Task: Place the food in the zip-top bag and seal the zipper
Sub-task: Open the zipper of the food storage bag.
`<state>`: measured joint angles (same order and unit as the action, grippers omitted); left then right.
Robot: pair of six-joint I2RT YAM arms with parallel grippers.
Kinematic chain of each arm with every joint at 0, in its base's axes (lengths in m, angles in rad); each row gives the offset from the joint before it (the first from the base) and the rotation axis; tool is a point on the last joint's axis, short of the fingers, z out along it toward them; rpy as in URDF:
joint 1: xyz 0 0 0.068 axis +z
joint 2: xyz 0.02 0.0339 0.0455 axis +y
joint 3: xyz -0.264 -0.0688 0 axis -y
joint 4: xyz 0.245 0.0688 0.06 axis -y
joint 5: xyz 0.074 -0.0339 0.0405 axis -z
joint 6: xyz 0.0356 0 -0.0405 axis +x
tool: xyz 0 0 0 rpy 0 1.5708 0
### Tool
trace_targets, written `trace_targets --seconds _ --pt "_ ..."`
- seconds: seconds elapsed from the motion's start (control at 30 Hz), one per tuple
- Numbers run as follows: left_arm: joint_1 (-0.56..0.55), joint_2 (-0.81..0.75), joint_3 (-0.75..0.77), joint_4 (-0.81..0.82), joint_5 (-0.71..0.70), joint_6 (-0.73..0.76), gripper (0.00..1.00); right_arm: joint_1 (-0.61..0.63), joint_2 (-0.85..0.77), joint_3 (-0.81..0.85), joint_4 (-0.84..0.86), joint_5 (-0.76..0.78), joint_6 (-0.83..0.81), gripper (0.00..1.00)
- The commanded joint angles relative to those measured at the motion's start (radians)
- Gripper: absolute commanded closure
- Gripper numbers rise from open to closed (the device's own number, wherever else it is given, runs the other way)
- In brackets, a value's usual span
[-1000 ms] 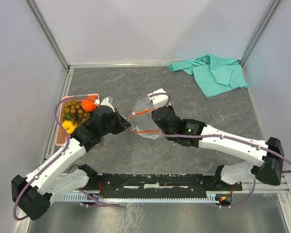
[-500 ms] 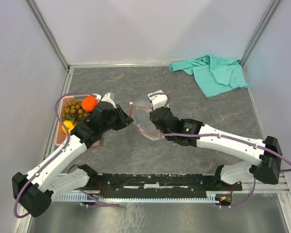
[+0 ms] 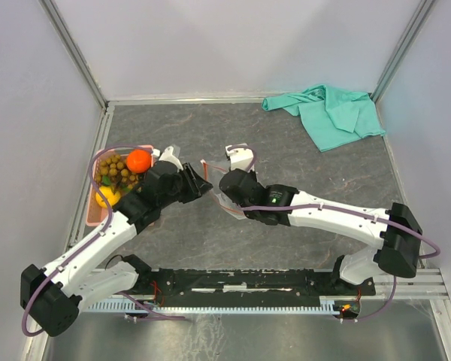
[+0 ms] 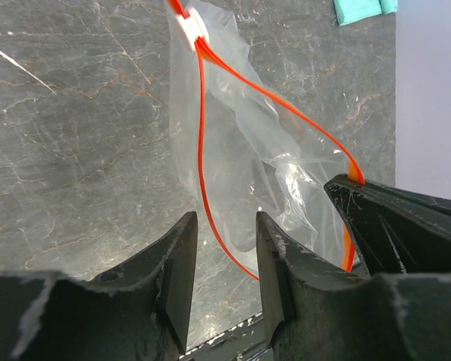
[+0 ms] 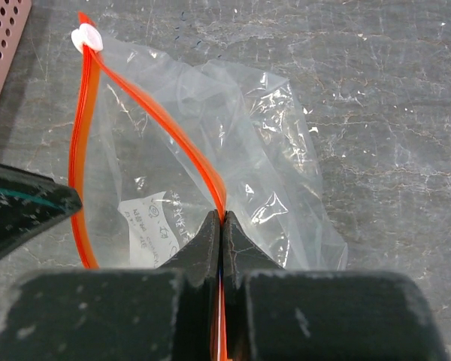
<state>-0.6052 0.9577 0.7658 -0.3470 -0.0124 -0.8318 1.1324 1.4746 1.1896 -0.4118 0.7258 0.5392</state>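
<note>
Bag-opening step: right gripper pinches the zipper on the bag, left gripper is open around its other side. Next up, probably closing the left gripper on the zipper.

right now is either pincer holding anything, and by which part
The right pincer is shut on the zip-top bag, pinching one side of its orange-red zipper. The left pincer is open; the zipper's other side runs between its fingers unclamped.

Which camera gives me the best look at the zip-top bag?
The right wrist view: nearly the whole zip-top bag lies in frame, mouth gaping, right gripper pinching the zipper. The left wrist view hides its lower part behind the open left gripper. The top view shows only a sliver between the arms.
</note>
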Motion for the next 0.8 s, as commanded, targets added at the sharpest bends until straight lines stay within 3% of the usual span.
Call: trace_targets --seconds 0.0,0.33,0.4,0.47,0.53,0.77 --pt "-0.017 0.006 -0.036 0.079 0.015 -0.045 0.55 0.006 0.008 0.052 0.039 0.058 0.077 0.98" --pt "-0.037 0.059 -0.076 0.162 0.017 -0.079 0.56 0.007 0.042 0.064 0.067 0.017 0.077 0.97" --pt "-0.050 0.076 -0.066 0.167 0.009 -0.076 0.66 0.008 0.051 0.067 0.067 0.007 0.073 0.96" --pt "-0.060 0.087 -0.058 0.170 0.007 -0.073 0.84 0.008 0.056 0.066 0.066 0.005 0.061 0.94" --pt "-0.065 0.089 -0.054 0.170 0.009 -0.070 0.96 0.007 0.057 0.071 0.056 0.007 0.035 0.90" --pt "-0.065 0.073 -0.012 0.104 -0.007 -0.041 0.97 0.007 0.078 0.106 -0.020 -0.045 -0.122 0.66"
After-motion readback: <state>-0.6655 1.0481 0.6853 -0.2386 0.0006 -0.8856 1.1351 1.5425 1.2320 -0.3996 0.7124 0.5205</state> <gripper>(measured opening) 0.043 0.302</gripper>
